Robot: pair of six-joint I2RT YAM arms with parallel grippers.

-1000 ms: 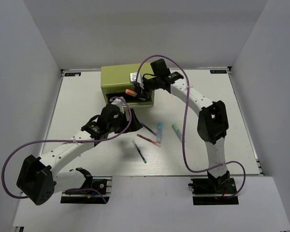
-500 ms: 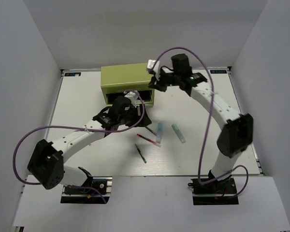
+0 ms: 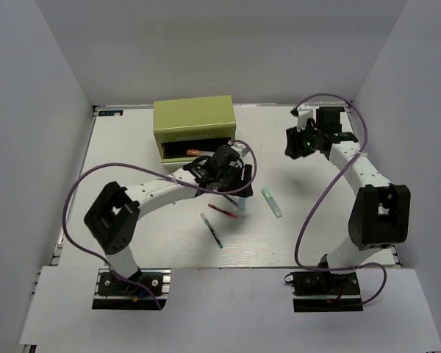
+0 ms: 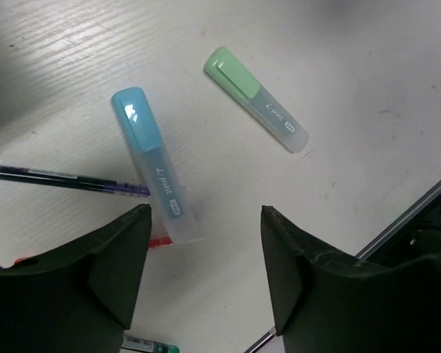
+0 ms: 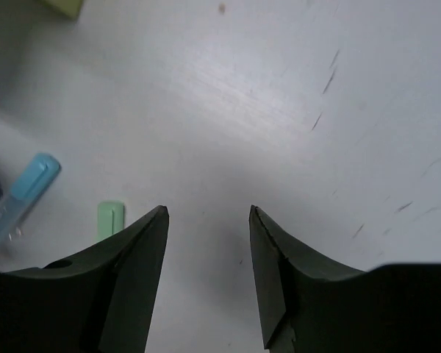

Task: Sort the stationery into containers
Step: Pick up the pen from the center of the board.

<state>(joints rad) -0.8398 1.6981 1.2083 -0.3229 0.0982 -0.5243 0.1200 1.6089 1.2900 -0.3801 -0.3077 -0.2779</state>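
The olive-green tool chest (image 3: pixel 193 123) stands at the back, with one drawer (image 3: pixel 178 153) pulled out. An orange highlighter (image 3: pixel 198 152) lies in that drawer. My left gripper (image 3: pixel 235 185) (image 4: pixel 206 220) hovers open over the loose stationery, nothing between its fingers. Just beyond its tips lie the light blue highlighter (image 4: pixel 153 169) (image 3: pixel 243 209), the dark pen (image 4: pixel 66 179) and the green highlighter (image 4: pixel 256 109) (image 3: pixel 272 202). The red pen (image 3: pixel 222 212) and white-green pen (image 3: pixel 211 230) lie nearby. My right gripper (image 3: pixel 298 143) (image 5: pixel 208 213) hangs open and empty over bare table, to the right of the chest.
The white table (image 3: pixel 316 220) is walled in by grey panels on three sides. The left arm's purple cable (image 3: pixel 77 198) loops over the left half. A metal rail (image 3: pixel 393 254) runs along the right edge.
My right gripper has pulled away from the chest to the right and opened, leaving the orange highlighter in the drawer. My left gripper has swung right over the pens, its jaws narrowing.
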